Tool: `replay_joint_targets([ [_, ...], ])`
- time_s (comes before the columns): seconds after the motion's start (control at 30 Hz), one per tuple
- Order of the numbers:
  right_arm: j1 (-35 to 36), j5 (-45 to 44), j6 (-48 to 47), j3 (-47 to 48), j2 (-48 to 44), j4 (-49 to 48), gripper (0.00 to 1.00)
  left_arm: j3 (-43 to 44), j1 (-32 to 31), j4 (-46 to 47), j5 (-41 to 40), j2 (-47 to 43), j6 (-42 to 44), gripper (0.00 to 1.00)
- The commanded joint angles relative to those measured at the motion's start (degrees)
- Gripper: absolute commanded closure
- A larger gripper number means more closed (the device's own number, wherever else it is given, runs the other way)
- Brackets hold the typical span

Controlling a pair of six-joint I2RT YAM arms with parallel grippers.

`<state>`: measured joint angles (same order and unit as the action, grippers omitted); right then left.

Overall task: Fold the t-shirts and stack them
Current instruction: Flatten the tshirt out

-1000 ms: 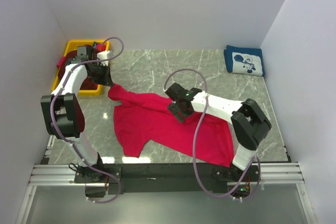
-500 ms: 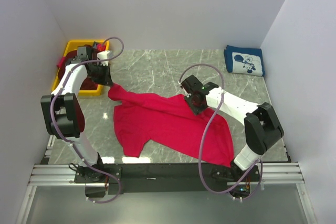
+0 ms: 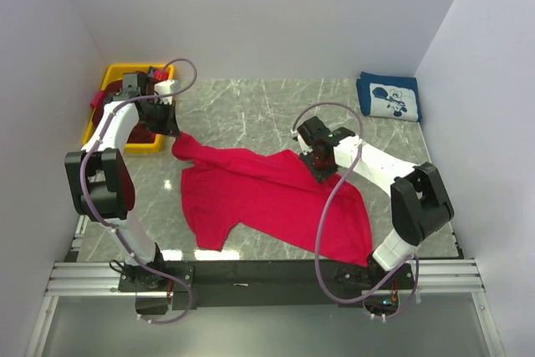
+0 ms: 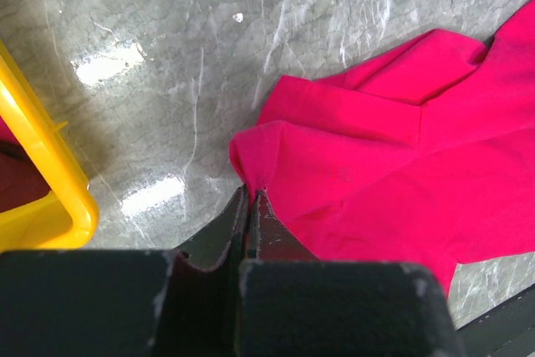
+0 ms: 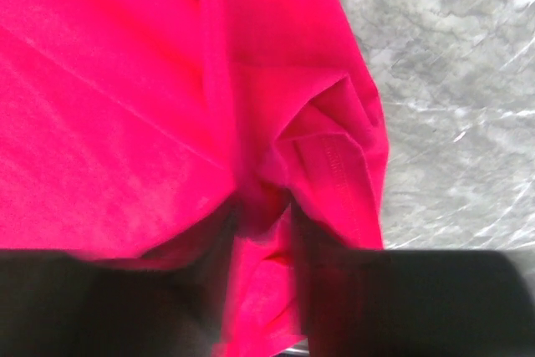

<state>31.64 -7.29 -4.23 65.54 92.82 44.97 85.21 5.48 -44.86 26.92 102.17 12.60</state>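
Left gripper (image 4: pixel 251 196) pinches a corner of the plain crimson-red cloth t-shirt (image 3: pixel 267 202) spread mid-table; right gripper (image 5: pixel 261 215), blurred, clamps its bunched 1 o'clock edge. Yellow plastic bin (image 3: pixel 117 71) at 10 o'clock holds a dark maroon cloth (image 4: pixel 17 186); folded navy printed t-shirt (image 3: pixel 389 98) at 2 o'clock.
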Motion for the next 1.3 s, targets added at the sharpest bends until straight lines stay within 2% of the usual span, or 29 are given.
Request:
replay_joint_targets([
  [0.0, -1.1, 2.5, -0.5, 1.1, -0.7, 1.3, 0.77, 2.1, 0.1, 0.1, 0.9, 0.0, 0.5, 1.0],
  [0.07, -1.6, 2.7, -0.7, 1.4, -0.5, 1.4, 0.96, 2.2, 0.1, 0.0, 0.9, -0.1, 0.5, 1.0],
  [0.1, -1.8, 2.6, -1.0, 1.5, -0.7, 1.5, 1.0, 2.2, 0.2, 0.0, 0.9, -0.2, 0.6, 1.0],
  [0.23, -5.3, 1.1, -4.5, 3.4, -4.0, 2.6, 1.0, 4.8, 1.1, -1.3, 2.1, -0.3, 0.5, 1.0],
  [0.3, -8.2, 0.0, -8.4, 6.1, -5.8, 3.0, 1.0, 9.3, 2.0, -2.2, 3.0, -0.1, 0.1, 1.0],
  [0.47, -20.9, -2.7, -16.6, 18.6, -9.2, 3.5, 1.0, 24.4, 5.7, -4.4, 6.7, 1.3, -1.5, 1.0],
  [0.67, -27.5, -4.6, -22.5, 32.5, -10.4, 0.2, 1.0, 30.4, 6.0, 2.7, 9.5, -3.5, -6.2, 1.0],
  [0.77, -29.3, -5.3, -23.2, 37.8, -12.0, -1.9, 1.0, 28.4, 6.5, 10.7, 8.3, -9.4, -10.5, 1.0],
  [0.9, -30.0, -7.6, -24.2, 39.4, -19.9, -7.0, 1.0, 22.9, 7.7, 21.9, 4.6, -20.5, -16.3, 1.0],
  [1.0, -30.1, -9.1, -24.8, 37.2, -27.2, -11.8, 1.0, 18.0, 8.3, 28.7, -0.3, -29.8, -18.5, 1.0],
  [1.27, -30.1, -14.7, -24.9, 28.9, -45.7, -20.8, 1.0, 7.2, 8.5, 35.8, -8.7, -52.0, -18.4, 1.0],
])
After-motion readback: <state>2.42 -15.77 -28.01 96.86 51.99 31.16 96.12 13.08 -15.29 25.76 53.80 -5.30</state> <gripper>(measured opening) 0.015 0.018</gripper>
